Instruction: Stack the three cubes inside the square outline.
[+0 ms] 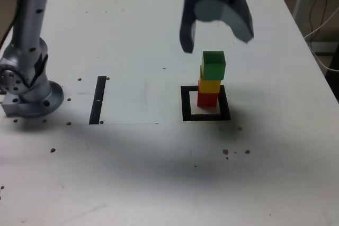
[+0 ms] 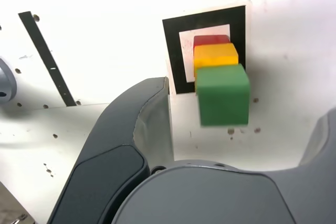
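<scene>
In the exterior view, well to the left of the square outline (image 1: 186,104), stands the arm's round base (image 1: 43,104), presumably kept there to leave the stacking spot free. Between that base and the outline lies a narrow black strip (image 1: 98,100), flat on the table (image 1: 132,183), with no evident part in the stacking.

The gripper (image 1: 217,44) hangs above the outline with its fingers spread wide and nothing between them that it grips; the wide spread probably serves to clear the tower's sides without knocking it.

The three cubes rise as one tower from the outline's white centre. The red cube (image 1: 207,100) is the base, set toward the right side of the outline in the exterior view, perhaps simply where it was let go. The yellow cube (image 1: 211,86) rests on it, bright orange-yellow and a little out of line. The green cube (image 1: 214,66) caps them above the outline, plain deep green with a lighter top face. All are smooth, solid-coloured and upright. The stack looks complete, so lifting straight away seems the safest next move.
</scene>
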